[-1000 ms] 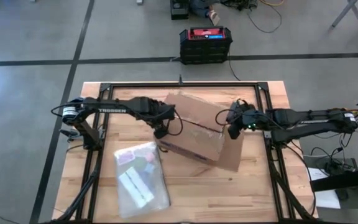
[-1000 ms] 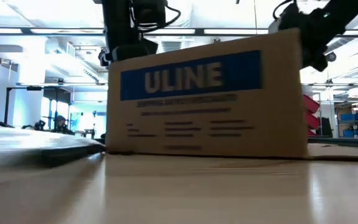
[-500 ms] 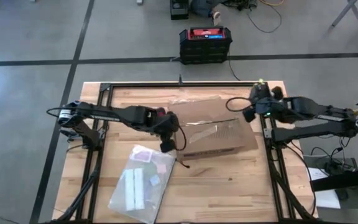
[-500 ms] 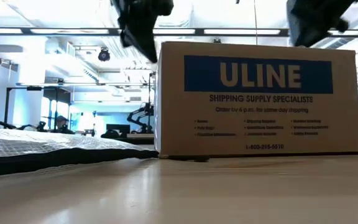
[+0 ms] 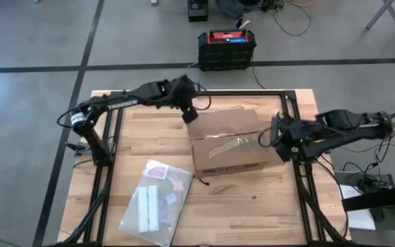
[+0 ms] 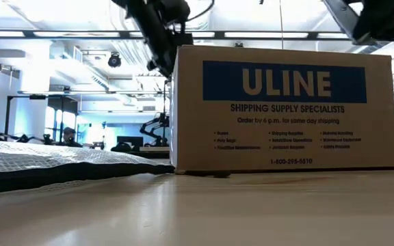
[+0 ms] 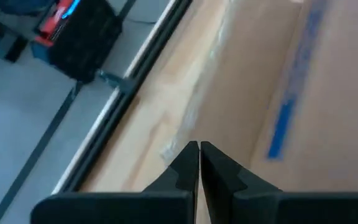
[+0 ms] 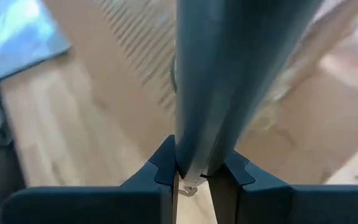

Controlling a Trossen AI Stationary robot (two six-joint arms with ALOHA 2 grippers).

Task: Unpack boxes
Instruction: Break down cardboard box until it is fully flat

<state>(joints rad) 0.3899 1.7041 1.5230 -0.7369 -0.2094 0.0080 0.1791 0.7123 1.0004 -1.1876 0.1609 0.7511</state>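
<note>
ULINE box (image 5: 228,144) upright mid-surface, flaps spread out, already opened.
Right gripper (image 5: 274,132) at the box's right edge, fingers clamped on a grey blade-like tool, likely for the tape; left gripper (image 5: 189,113) clenched empty off its far-left corner; plastic bag (image 5: 155,202) lies apart.

Box (image 5: 233,145) mid-table, tape strip on top. Left gripper (image 5: 189,114) above its far-left corner; right gripper (image 5: 275,135) at right edge. Plastic bag (image 5: 155,202) front-left.
</note>
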